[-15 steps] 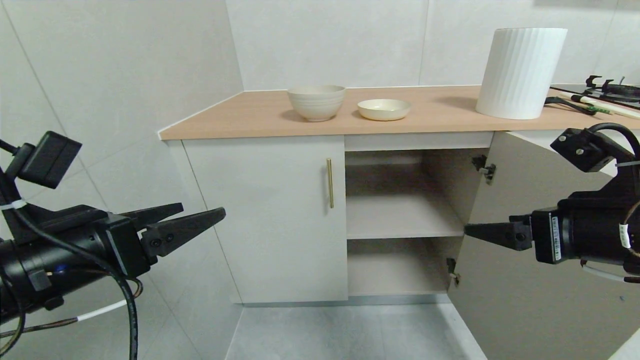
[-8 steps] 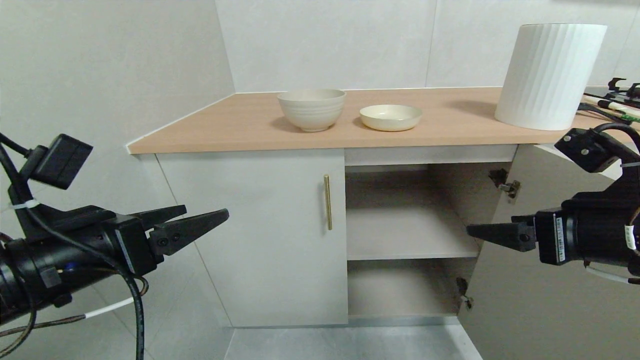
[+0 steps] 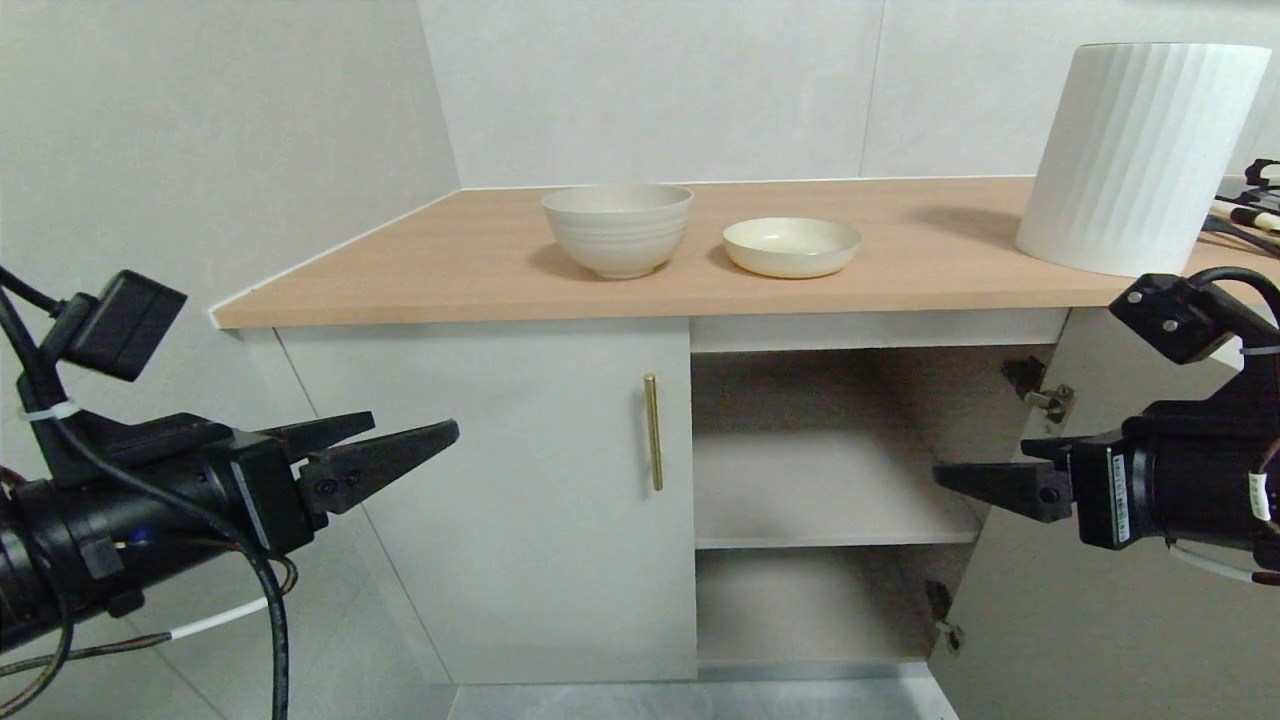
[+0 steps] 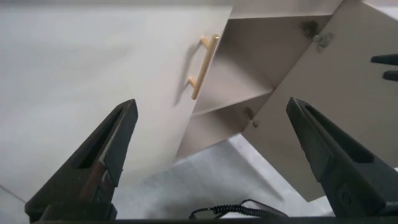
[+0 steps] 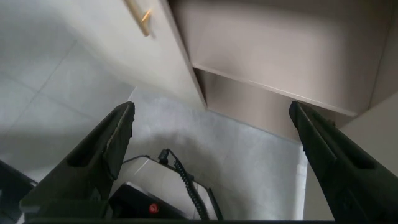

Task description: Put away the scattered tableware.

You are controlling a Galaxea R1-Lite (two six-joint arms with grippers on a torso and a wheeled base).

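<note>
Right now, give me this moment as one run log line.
left gripper open, holding nothing | right gripper open, holding nothing | bowl and shallow dish apart on countertop | right cabinet door open
</note>
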